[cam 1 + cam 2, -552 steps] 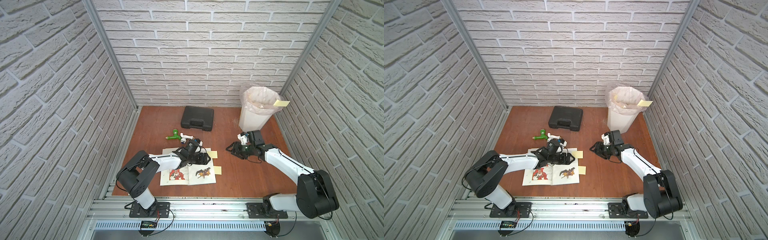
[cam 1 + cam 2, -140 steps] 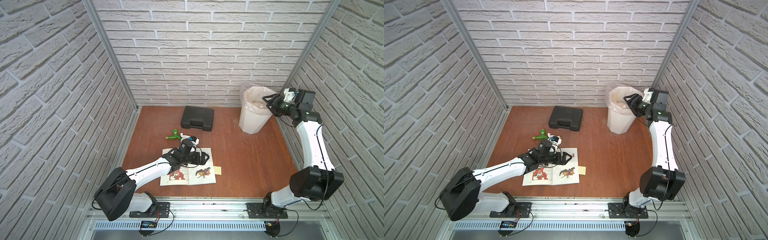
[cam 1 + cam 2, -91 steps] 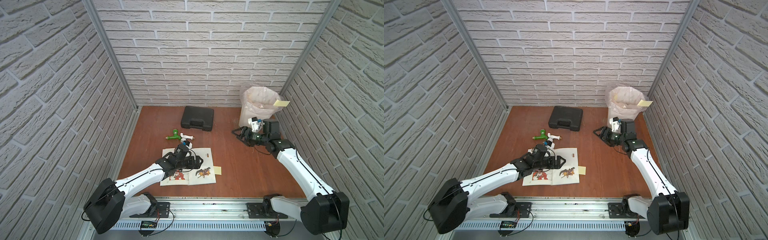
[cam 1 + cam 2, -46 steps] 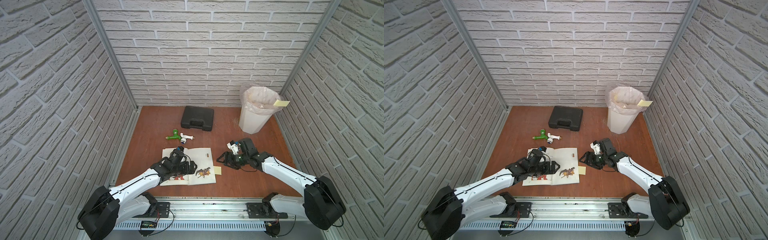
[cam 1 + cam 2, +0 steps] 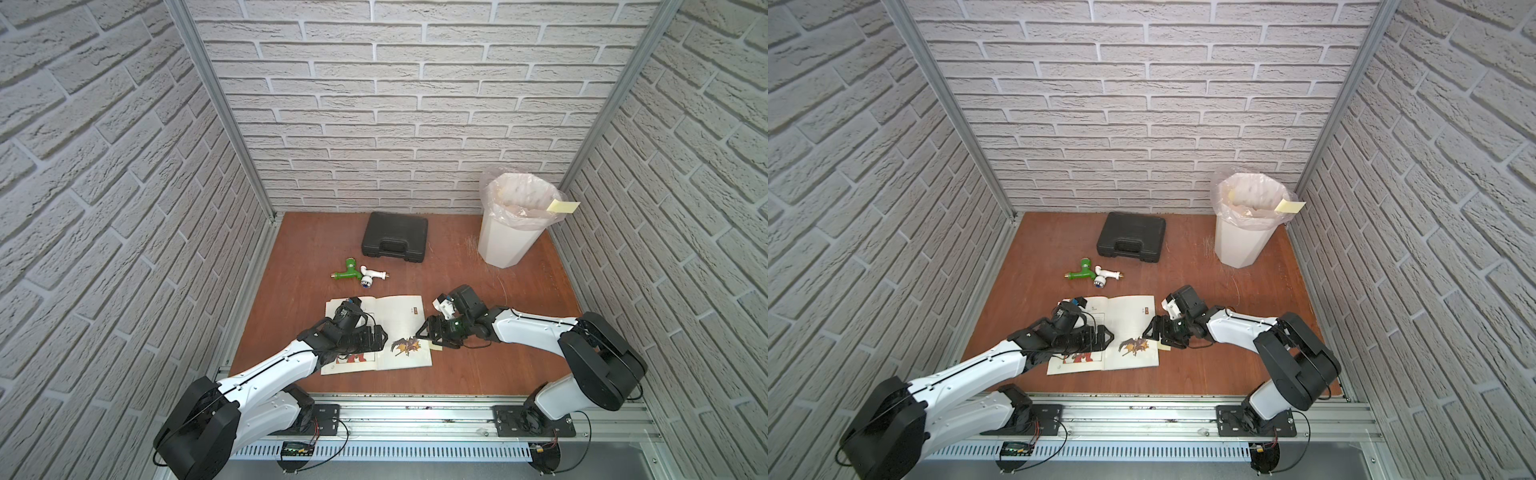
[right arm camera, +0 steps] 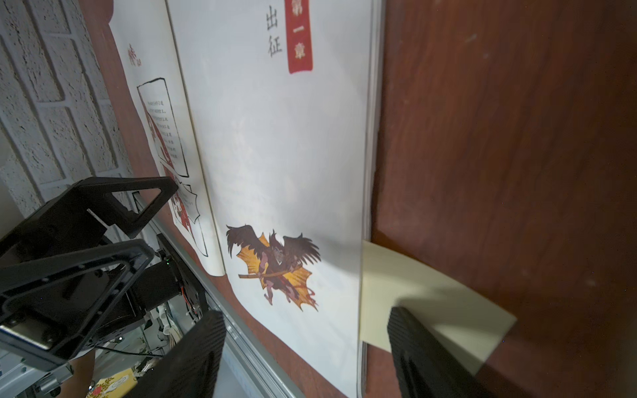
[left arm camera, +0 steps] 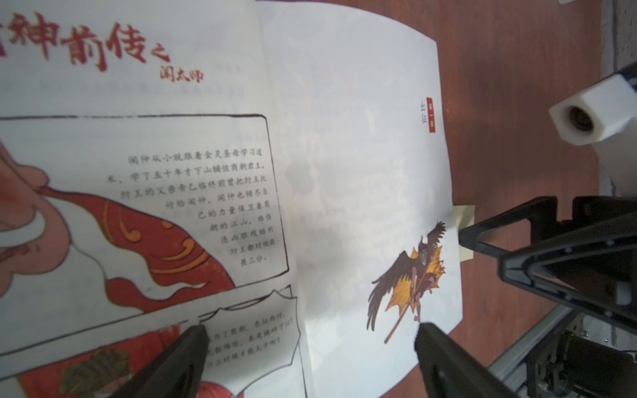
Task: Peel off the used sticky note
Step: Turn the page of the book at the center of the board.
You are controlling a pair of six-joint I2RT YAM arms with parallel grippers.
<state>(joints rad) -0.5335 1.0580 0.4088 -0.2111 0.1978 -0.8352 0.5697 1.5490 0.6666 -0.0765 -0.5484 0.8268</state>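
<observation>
An open picture book lies on the brown table near its front edge. A pale yellow sticky note pokes out from under the right page's outer edge, beside the winged figure; both top views show a sliver of it. My right gripper hovers open over that edge, one finger above the note and the other over the page. My left gripper is open and low over the book's spine area, straddling the fold.
A white bin with a plastic liner stands at the back right, another yellow note stuck on its rim. A black case sits at the back middle. Green and white pipe fittings lie behind the book.
My right arm has swung from the bin down to the book's right edge, its jaws opening wider. The left gripper has slid towards the front of the book, still open.
</observation>
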